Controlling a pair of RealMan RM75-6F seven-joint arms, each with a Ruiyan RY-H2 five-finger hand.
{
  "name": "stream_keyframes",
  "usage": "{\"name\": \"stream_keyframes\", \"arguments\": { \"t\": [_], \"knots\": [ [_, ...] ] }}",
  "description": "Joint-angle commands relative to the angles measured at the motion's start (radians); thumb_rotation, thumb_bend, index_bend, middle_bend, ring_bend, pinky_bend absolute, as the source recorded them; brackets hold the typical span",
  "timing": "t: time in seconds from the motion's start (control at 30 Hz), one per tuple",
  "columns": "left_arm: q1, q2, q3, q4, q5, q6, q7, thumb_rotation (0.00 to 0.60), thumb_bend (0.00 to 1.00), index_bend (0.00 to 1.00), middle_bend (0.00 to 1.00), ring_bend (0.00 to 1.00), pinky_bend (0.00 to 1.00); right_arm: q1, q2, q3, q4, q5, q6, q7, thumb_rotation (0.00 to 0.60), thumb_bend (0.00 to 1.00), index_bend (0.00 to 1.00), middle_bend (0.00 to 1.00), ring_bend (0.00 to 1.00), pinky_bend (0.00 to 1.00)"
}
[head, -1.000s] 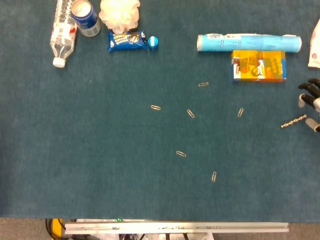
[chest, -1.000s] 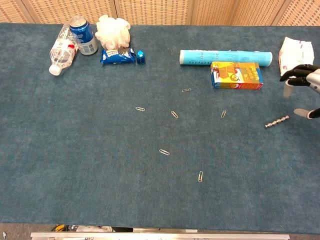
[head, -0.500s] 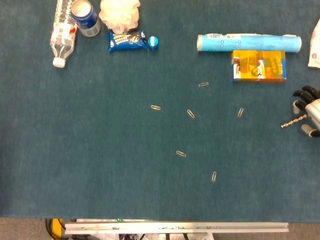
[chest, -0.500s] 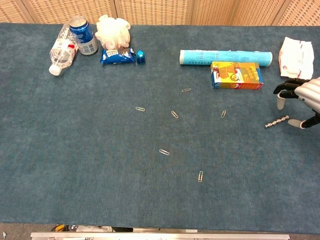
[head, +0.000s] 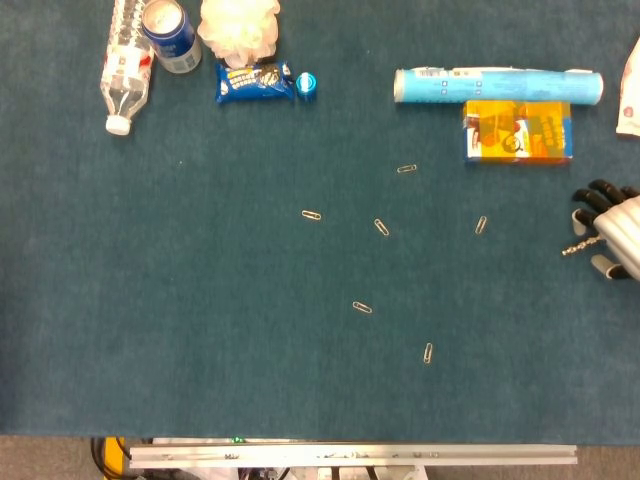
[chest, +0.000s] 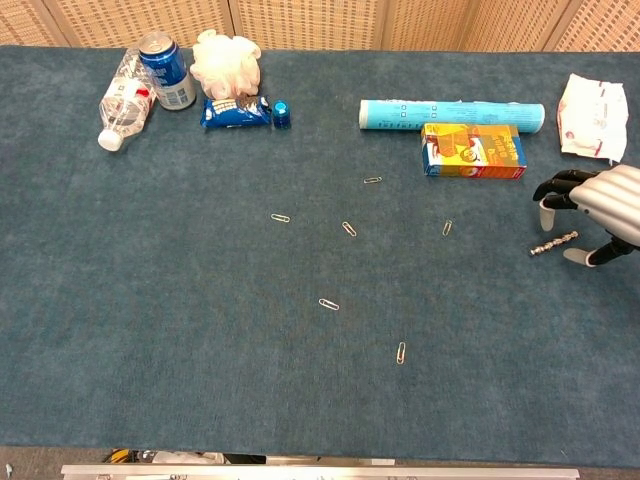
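Observation:
My right hand (head: 612, 232) (chest: 598, 208) hovers at the table's right edge, its fingers spread and curved downward, holding nothing. A small metal bit (head: 574, 247) (chest: 553, 243) lies on the blue cloth just under the fingertips; its right end shows between the thumb and fingers. I cannot tell whether the fingers touch it. Several paper clips (head: 381, 227) (chest: 348, 229) lie scattered over the middle of the table. My left hand is in neither view.
An orange box (head: 518, 131) and a light-blue tube (head: 497, 85) lie beyond the hand, with a white packet (chest: 590, 103) at the far right. At far left are a water bottle (head: 125, 62), a blue can (head: 170, 32), a white puff (head: 240, 28), a snack packet (head: 255, 82).
My right hand has moved leftward and lower, from beside the metal bit to over its right end. The bit and everything else stayed put.

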Motion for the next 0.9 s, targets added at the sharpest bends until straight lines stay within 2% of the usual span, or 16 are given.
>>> {"name": "stream_keyframes", "arguments": {
  "t": [0.03, 0.9],
  "knots": [
    [0.000, 0.001, 0.000, -0.001, 0.000, 0.000, 0.000, 0.600, 0.05, 0.30, 0.34, 0.33, 0.45, 0.003, -0.006, -0.003, 0.003, 0.003, -0.007, -0.006, 0.600, 0.21, 0.47, 0.25, 0.17, 0.37],
    [0.002, 0.005, -0.001, -0.004, -0.001, -0.001, -0.004, 0.600, 0.05, 0.30, 0.34, 0.33, 0.45, 0.022, -0.041, -0.017, 0.029, 0.016, -0.033, -0.044, 0.600, 0.25, 0.49, 0.25, 0.17, 0.37]
  ]
}}
